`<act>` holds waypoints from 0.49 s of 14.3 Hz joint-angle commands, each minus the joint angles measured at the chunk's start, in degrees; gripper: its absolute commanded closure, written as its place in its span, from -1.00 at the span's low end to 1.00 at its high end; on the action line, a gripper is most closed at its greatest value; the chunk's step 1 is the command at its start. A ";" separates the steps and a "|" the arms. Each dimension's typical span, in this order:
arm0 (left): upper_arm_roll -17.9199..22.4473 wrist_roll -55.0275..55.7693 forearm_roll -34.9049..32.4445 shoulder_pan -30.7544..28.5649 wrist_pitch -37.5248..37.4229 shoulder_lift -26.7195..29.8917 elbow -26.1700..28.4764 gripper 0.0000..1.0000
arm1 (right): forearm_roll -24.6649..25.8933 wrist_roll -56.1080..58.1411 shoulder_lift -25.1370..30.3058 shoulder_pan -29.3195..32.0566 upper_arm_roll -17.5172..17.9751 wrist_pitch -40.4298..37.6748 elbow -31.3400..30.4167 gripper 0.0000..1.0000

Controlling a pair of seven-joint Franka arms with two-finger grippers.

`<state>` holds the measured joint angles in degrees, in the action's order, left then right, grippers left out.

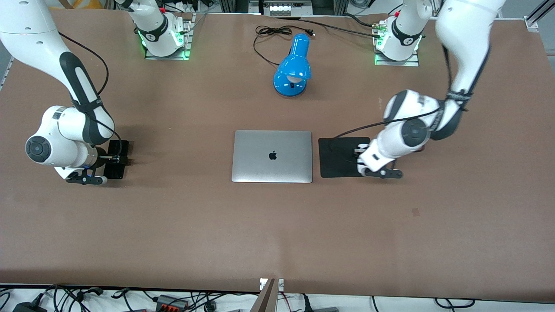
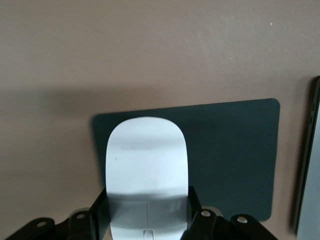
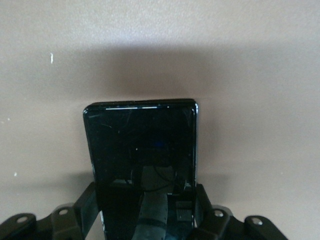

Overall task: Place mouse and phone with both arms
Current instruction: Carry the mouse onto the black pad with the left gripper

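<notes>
The mouse (image 2: 146, 175) sits between the fingers of the left gripper (image 2: 147, 220). The two black pads press on its narrow sides near its front end, so its long axis runs straight out from the gripper, and most of its white body sticks forward over the black mouse pad (image 2: 225, 155). In the front view this gripper (image 1: 368, 167) is low over the mouse pad (image 1: 340, 158), at the end of the pad that faces the left arm's end of the table. I judge the mouse is still clearly above the pad, not touching it. So the coming move for this arm turns on more than height: the mouse must also go further over the pad, toward the laptop.

The phone (image 3: 142, 160) is clamped the same way in the right gripper (image 3: 145, 220), its long sides held by the fingers, its glossy face up and its long axis pointing away from the gripper. Under it is only the bare brown table (image 1: 277, 225). In the front view the phone (image 1: 118, 159) is near the right arm's end of the table, well apart from the closed silver laptop (image 1: 272, 156).

Farther from the camera than the laptop stands a blue desk lamp (image 1: 294, 67).
</notes>
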<state>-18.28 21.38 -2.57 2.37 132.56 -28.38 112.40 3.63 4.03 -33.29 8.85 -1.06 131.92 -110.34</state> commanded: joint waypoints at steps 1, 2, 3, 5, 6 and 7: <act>0.09 4.11 -1.91 -0.26 2.79 -2.21 0.62 0.48 | -0.12 0.27 1.91 0.03 0.62 -1.13 -0.76 0.76; 0.09 4.20 -1.91 0.00 3.84 -2.91 0.97 0.47 | -0.12 0.19 2.61 0.03 1.23 -1.40 -0.49 0.77; 0.09 4.20 -1.91 0.09 4.89 -3.26 1.50 0.43 | -0.12 -0.08 3.14 -0.06 2.37 -2.27 0.38 0.78; 0.09 5.59 -1.91 0.18 5.43 -4.05 1.59 -0.33 | -0.21 -0.52 3.58 -0.06 5.53 -5.95 3.62 0.79; 0.09 6.56 -1.91 0.18 5.43 -4.05 1.59 -0.99 | -0.29 -1.04 3.58 -0.06 7.11 -7.36 5.12 0.79; 0.09 6.83 -1.91 0.09 5.35 -3.71 1.51 -1.00 | -0.47 -3.22 3.32 -0.06 9.30 -8.07 6.26 0.79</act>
<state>-18.07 26.01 -3.28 2.59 137.34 -32.90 113.50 3.57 3.33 -30.92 8.65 4.77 127.07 -106.52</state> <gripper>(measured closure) 0.339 0.216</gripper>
